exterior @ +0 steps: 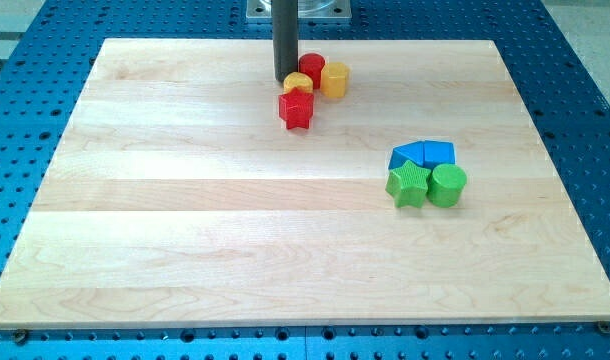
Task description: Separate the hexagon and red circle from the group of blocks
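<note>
A cluster of warm-coloured blocks sits near the view's top centre: a red circle (312, 68), a yellow hexagon (334, 78) touching its right side, a yellow block (296, 83) of unclear shape just below-left, and a red star (296, 109) below that. My tip (285, 79) stands at the cluster's left edge, right beside the yellow block and to the left of the red circle. The rod hides part of the cluster's left side.
A second cluster lies right of centre: a blue triangle (406, 154), a blue block (439, 152), a green star (408, 185) and a green circle (447, 185). The wooden board (185, 220) lies on a blue perforated table.
</note>
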Controlling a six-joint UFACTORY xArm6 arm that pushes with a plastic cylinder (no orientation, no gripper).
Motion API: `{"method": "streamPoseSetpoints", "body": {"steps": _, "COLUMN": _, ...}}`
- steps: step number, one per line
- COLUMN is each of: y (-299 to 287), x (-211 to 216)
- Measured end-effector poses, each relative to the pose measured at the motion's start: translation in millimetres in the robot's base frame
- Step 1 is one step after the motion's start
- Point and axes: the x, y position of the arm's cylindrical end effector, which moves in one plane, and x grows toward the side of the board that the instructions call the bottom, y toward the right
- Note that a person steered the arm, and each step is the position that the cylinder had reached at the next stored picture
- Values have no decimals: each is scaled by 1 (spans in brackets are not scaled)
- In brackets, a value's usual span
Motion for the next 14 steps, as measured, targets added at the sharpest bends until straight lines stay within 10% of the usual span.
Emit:
{"method": "streamPoseSetpoints", "body": {"steps": 7, "y": 95, "x": 26}}
{"method": "streamPoseSetpoints", "body": {"steps": 10, "y": 44, "x": 14}}
{"method": "streamPoseSetpoints", "body": {"steps": 14, "y": -164, "x": -30}}
